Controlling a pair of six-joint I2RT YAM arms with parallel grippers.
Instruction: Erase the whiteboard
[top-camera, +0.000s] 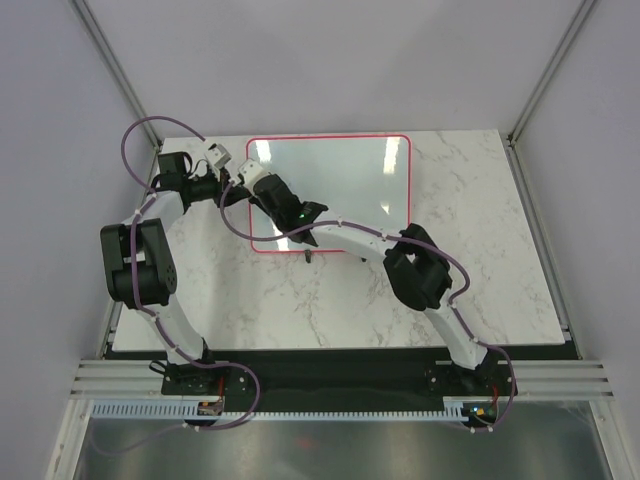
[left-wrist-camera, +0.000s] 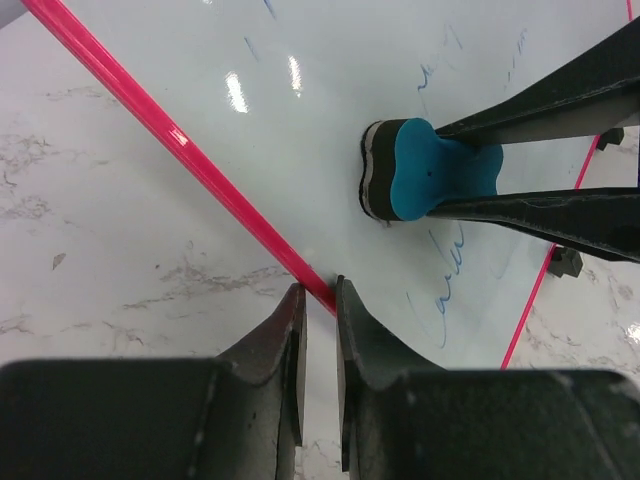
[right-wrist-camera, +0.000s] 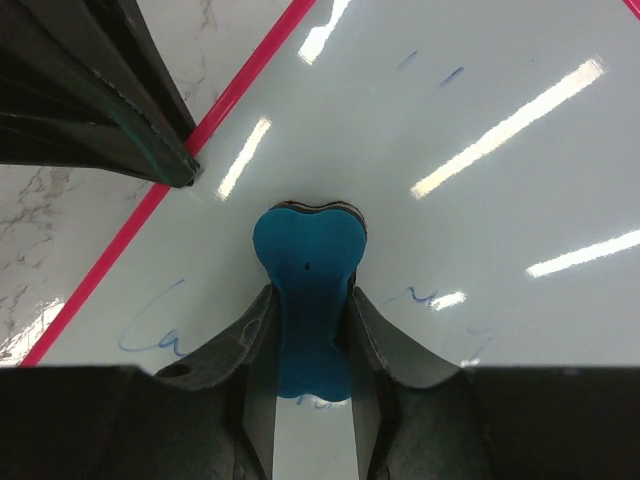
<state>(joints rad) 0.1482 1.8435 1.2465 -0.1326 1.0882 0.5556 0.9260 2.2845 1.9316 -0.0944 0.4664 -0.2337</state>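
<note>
right end effector: fingers clamped on the waist of a blue eraser. the eraser's dark pad is pressed flat on the whiteboard.

directly beneath and to either side of these fingers, there is faint blue handwriting on the glossy surface. a few small blue marks lie further ahead, among the reflected ceiling lights.

left end effector: fingers drawn nearly together over the board's red frame. one tip is on the table side, the other on the board side, and the frame runs into the narrow gap between them. it reads as closed on the whiteboard's edge.

ahead and to the right of the left fingertips, the eraser sits on the board, held in the right arm's dark fingers, near but apart. looped blue script lies just right of the left fingertips. more traces lie past the eraser.

beyond the eraser, at the board's opposite red edge, a small black foot rests on the marble.

overhead view: the board stands at a slant on the far half of the table, past both arms. both end effectors are at its left portion, and the rest of the surface stretches away to their right.
</note>
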